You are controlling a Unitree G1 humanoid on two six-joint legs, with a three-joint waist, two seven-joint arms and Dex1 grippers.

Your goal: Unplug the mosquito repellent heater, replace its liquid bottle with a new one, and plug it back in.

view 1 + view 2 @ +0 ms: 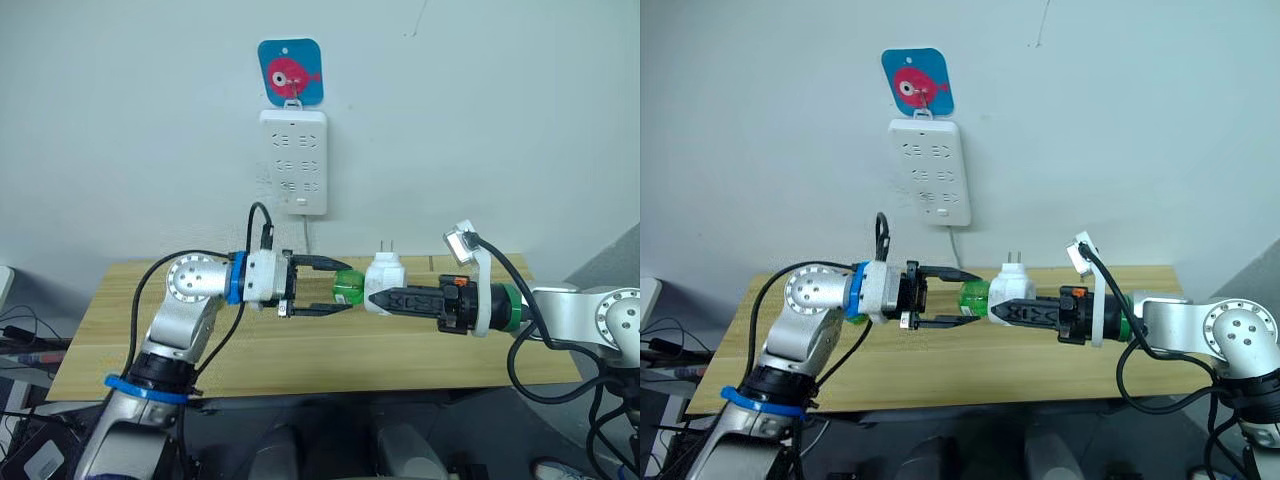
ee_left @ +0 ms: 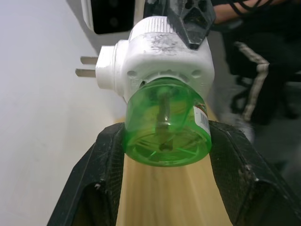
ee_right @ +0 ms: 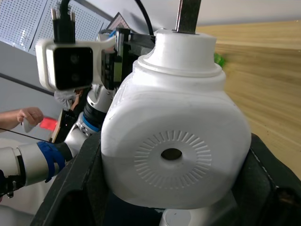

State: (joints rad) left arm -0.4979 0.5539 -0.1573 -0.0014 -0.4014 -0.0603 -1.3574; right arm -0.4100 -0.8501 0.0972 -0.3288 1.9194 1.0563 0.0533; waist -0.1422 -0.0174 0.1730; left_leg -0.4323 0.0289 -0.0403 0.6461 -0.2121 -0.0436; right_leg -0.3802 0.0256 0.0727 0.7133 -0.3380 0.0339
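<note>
white mosquito repellent heater (image 1: 384, 272) clamped in right jaws (image 1: 372, 298) above wooden surface (image 1: 300, 350); left jaws (image 1: 345, 292) part-open around, touching, its green bottle (image 1: 347, 287).

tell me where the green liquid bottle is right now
The green bottle is in mid-air above the wooden table, still attached to the white heater held by the right gripper, with the left gripper around it.

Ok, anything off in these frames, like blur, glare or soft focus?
Left wrist view: the green bottle and white heater are sharp, the room behind them is blurred. Right wrist view: the heater's vent face is crisp, while the person's hand far behind is soft. Head views: even lighting, soft shadow beside the power strip, no glare.
</note>
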